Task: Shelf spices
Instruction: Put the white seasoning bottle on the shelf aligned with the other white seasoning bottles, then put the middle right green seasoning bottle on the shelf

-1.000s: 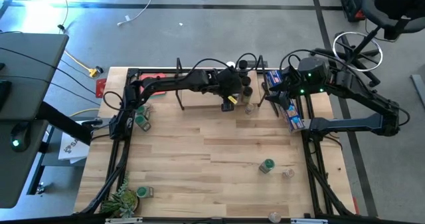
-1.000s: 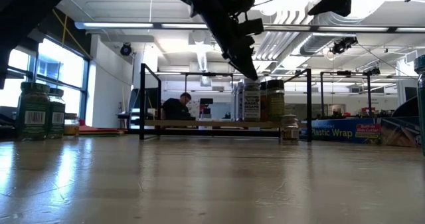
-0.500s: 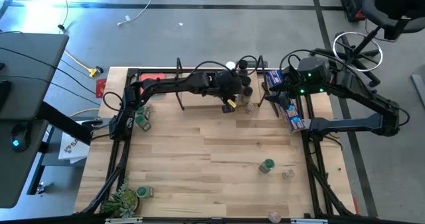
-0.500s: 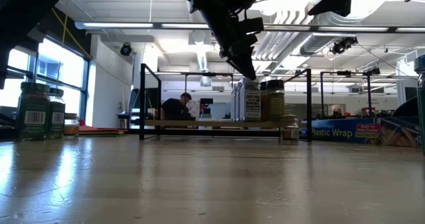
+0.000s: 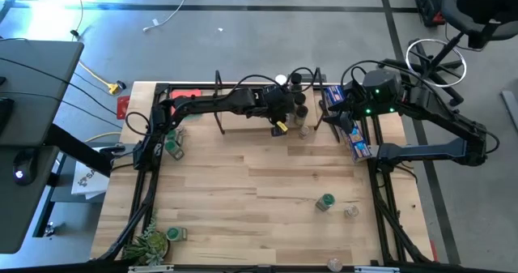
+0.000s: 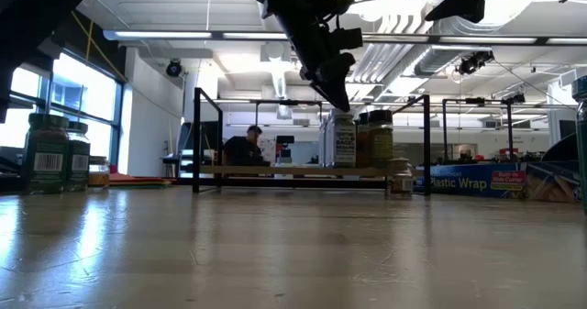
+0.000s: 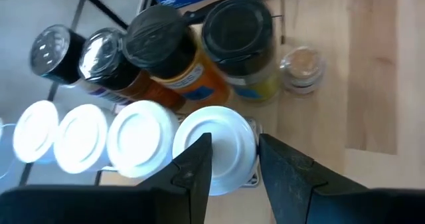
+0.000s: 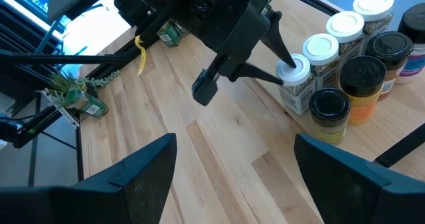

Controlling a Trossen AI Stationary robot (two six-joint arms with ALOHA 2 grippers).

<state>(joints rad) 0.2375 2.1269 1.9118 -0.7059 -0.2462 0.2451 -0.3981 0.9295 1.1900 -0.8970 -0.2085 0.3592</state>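
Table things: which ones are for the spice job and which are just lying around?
For the job: shelf, white-lidded jar at the left gripper's fingertips, shelved jars, loose green-lidded jar.
Just lying about: blue packet, potted plant.

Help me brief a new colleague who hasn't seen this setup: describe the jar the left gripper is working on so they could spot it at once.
Find the light-wood shelf at the table's far edge and the jars clustered at its right end. The left gripper has its fingertips at the white-lidded jar at the end of the row of four white lids. Its neighbours in the other row have black lids.
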